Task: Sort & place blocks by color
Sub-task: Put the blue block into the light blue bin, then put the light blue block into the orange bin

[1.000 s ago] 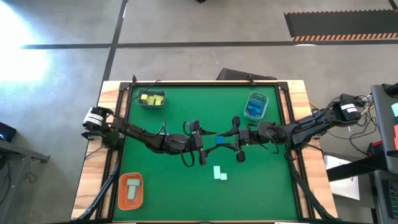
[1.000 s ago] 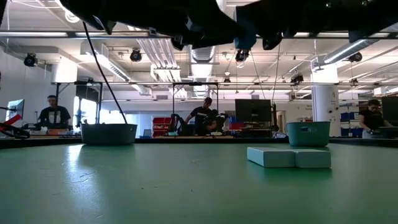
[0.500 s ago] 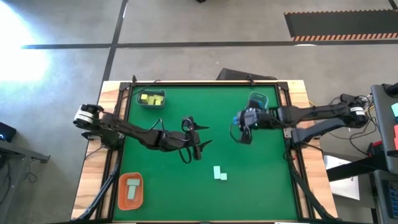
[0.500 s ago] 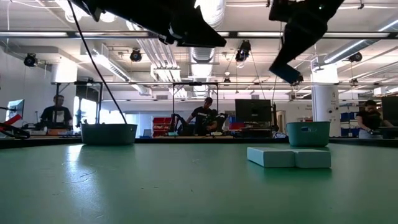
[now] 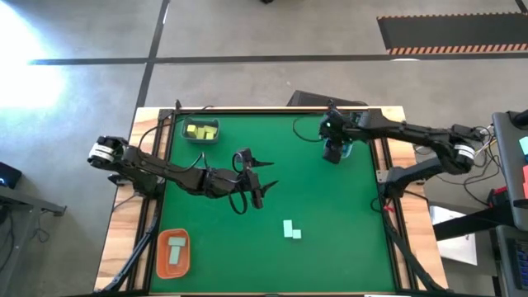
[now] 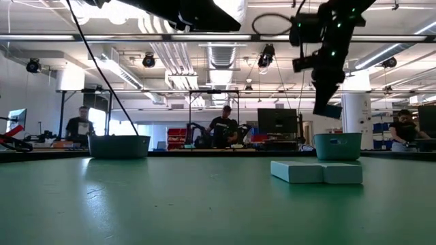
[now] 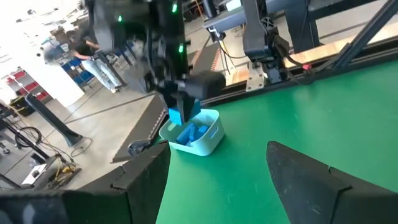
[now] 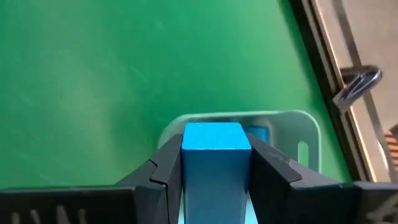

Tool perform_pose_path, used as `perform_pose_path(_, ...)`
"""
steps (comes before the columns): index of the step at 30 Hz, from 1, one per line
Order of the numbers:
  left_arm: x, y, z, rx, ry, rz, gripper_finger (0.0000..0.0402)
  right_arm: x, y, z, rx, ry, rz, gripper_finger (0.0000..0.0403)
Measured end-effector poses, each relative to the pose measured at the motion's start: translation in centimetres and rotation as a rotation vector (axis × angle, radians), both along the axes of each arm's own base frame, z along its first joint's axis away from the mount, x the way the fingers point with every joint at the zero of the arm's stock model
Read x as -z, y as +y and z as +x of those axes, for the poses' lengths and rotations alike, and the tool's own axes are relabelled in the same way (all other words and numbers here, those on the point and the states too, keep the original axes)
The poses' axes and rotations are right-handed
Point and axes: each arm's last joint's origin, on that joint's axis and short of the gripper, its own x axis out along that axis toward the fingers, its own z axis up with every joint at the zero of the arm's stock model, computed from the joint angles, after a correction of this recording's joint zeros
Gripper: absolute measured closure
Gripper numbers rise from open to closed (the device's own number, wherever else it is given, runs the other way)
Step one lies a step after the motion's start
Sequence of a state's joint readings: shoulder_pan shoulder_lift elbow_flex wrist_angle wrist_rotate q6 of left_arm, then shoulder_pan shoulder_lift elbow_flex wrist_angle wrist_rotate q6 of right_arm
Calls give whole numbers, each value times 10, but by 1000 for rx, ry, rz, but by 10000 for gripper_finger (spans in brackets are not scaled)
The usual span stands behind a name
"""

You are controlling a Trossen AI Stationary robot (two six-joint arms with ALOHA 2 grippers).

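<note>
My right gripper point(image 5: 333, 153) hangs over the grey-blue tray point(image 7: 194, 132) at the table's far right, shut on a blue block point(image 8: 216, 163); that tray has more blue blocks point(image 7: 189, 133) in it. My left gripper point(image 5: 262, 188) is open above the middle of the table, touching nothing. Two pale mint blocks point(image 5: 289, 229) lie side by side on the green mat, nearer the near edge, also seen in the low view point(image 6: 316, 171). Yellow blocks point(image 5: 201, 130) sit in the far-left tray. My right gripper pinches the blue block between its two fingers, one on each long side point(image 8: 186, 174), coming from above and pointing down. The block is lifted clear and hangs upright below the fingers point(image 7: 179, 116), just above the tray of blue blocks.
An orange tray point(image 5: 172, 253) with a pale block in it sits at the near-left corner. The far-left tray point(image 6: 119, 145) and the far-right tray point(image 6: 338, 145) stand at the table's far edge. People show in the room beyond.
My right gripper, shut on the blue block, has swung from the table's middle toward the far right and now hangs over the tray of blue blocks, fingers turned down. My left gripper has drawn back a little toward the left and stands open.
</note>
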State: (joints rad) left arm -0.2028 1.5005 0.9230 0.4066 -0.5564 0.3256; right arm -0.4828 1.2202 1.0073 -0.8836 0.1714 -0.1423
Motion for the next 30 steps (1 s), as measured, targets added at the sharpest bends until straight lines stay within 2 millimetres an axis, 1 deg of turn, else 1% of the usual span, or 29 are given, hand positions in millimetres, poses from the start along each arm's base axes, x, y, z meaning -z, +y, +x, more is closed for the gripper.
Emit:
perform_pose_path(4,1,0,0,0,8,3,152,17,-21,-1,-9,67,59,281)
perform_pose_path(9,6,0,-2,-1,23,3,152,33,-36,-3,11,121,125,281)
perform_pose_path(14,8,1,-3,-3,26,2,152,45,-42,-3,20,147,195,281)
perform_pose_path(21,10,1,-3,-9,25,3,152,55,-44,1,21,178,219,281)
perform_pose_path(23,10,1,-3,-11,25,3,152,56,-45,1,26,180,222,270)
perform_pose_path(27,10,1,-3,-14,25,3,152,57,-45,1,39,179,224,223)
perform_pose_path(30,10,1,-3,-14,25,3,152,54,-44,1,38,169,217,208)
